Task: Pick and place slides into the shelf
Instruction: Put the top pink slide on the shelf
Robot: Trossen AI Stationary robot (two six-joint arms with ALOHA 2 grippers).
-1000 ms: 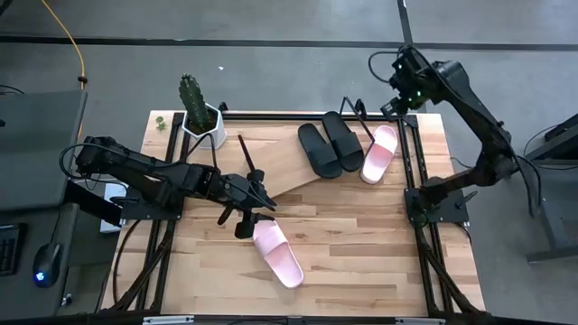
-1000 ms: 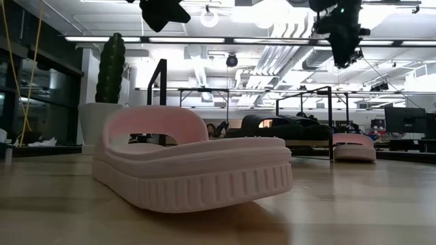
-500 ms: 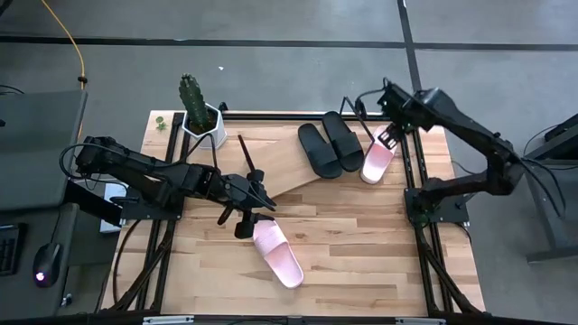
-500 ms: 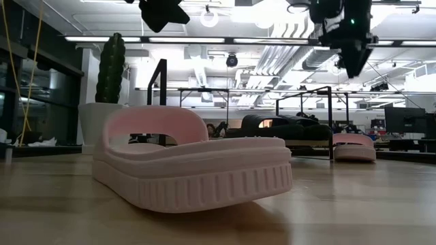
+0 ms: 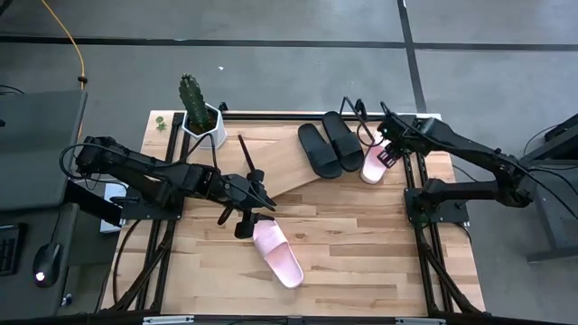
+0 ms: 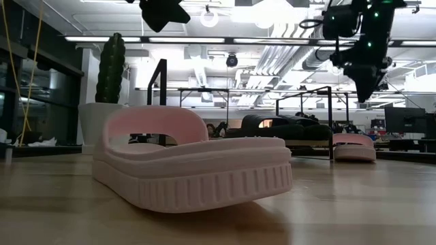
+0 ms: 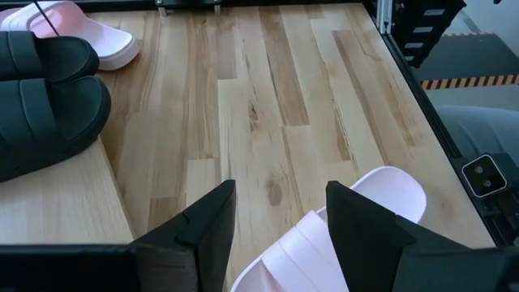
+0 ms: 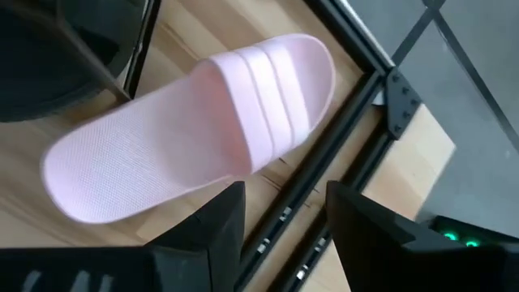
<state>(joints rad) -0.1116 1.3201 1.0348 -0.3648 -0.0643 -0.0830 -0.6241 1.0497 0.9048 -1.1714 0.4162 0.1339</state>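
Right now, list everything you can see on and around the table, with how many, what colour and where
black slides: two, matte black, side by side on the shelf
far pink slide: one, light pink, on the table at the shelf's right edge
near pink slide: one, light pink, on the table near the front middle
shelf: one, light wood board on black wire frame, back middle of the table
cactus: one, green in a white pot, back left corner
left gripper: open, above the near pink slide
right gripper: open, above the far pink slide
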